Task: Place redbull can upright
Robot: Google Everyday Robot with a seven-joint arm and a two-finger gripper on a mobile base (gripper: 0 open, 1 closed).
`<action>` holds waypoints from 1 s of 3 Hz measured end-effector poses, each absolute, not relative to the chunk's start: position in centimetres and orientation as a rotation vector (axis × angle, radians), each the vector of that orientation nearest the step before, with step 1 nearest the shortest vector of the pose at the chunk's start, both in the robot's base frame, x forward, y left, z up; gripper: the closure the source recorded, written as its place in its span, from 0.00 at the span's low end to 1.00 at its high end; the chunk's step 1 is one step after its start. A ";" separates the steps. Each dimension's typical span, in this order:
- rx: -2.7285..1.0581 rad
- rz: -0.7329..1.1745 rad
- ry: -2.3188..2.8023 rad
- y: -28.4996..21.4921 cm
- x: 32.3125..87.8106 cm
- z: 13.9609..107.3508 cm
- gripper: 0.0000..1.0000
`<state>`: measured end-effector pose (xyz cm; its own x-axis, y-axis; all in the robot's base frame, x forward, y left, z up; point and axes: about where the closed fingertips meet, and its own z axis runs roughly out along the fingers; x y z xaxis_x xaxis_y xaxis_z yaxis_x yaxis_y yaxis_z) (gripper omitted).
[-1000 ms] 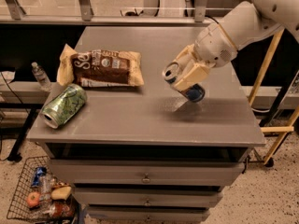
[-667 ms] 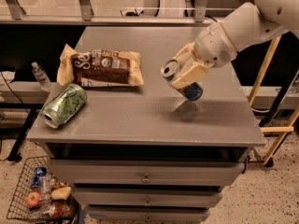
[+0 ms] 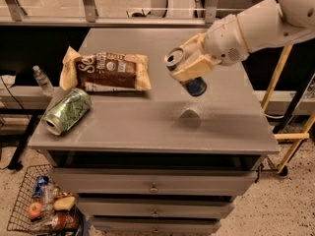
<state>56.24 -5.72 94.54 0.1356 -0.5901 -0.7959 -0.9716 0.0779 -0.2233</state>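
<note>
While it hangs above the right half of the smooth grey worktop (image 3: 147,127), the gripper (image 3: 191,69) has its cream jaws pinched around the redbull can (image 3: 197,86), a slim metal cylinder tilted, silver top up-left. A wider green can (image 3: 66,111) lies sideways at the left edge, beside a crinkled brown snack bag (image 3: 106,72).

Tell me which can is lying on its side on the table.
The wide green can, near the front-left corner of the table. The slim redbull can is held tilted in the end effector above its right side.
</note>
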 end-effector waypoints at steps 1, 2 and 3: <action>-1.439 0.606 1.532 -6.3 56.5 95.1 1.00; -1.253 0.648 1.527 -7.6 56.7 94.6 1.00; -1.094 0.692 1.523 -8.9 57.1 94.1 1.00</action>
<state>57.06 -8.94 94.12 0.0085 -0.2751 -0.9614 -0.9053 0.4062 -0.1242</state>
